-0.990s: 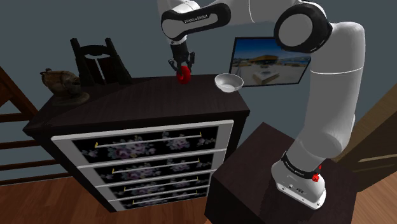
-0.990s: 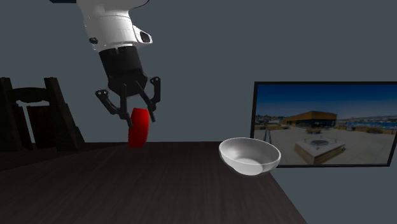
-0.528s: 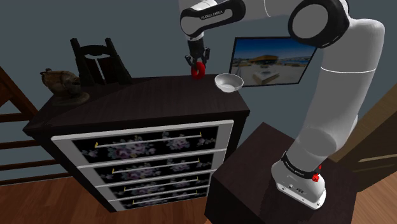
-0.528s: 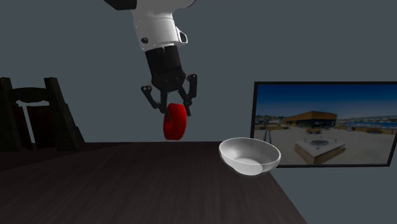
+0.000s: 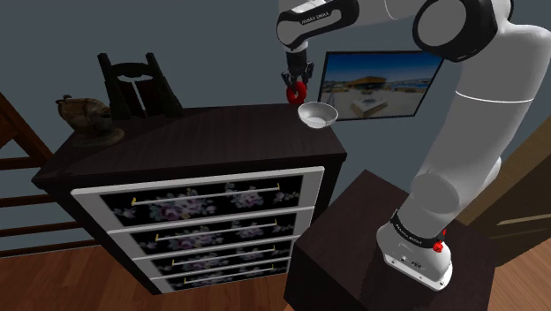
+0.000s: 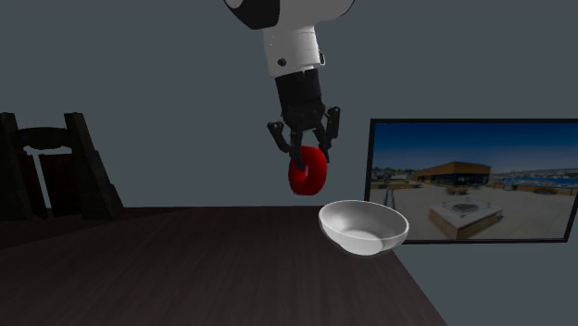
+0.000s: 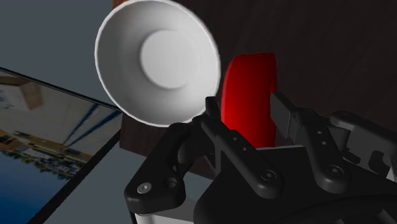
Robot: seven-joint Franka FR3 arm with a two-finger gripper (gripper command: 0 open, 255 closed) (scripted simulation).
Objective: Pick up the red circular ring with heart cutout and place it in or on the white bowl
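My gripper (image 6: 305, 153) is shut on the red ring (image 6: 307, 173), which hangs upright in the air above the dark dresser top (image 6: 232, 269). The white bowl (image 6: 363, 227) stands on the dresser near its corner, just to the second exterior view's right of the ring and lower. In the shoulder view the gripper (image 5: 295, 81) holds the ring (image 5: 296, 91) just up and left of the bowl (image 5: 318, 114). In the wrist view the red ring (image 7: 251, 95) sits clasped between the black fingers (image 7: 215, 113), with the empty bowl (image 7: 158, 60) close beside it.
A framed picture (image 5: 375, 84) leans on the wall behind the bowl. A dark chair-like stand (image 5: 134, 84) and a brown figurine (image 5: 86, 119) are at the dresser's far left. The dresser (image 5: 203, 212) has floral drawers; its right edge drops off beside the bowl.
The arm has carried the red ring to the right and slightly higher, from the dresser's middle to just beside and above the bowl. The bowl has not moved.
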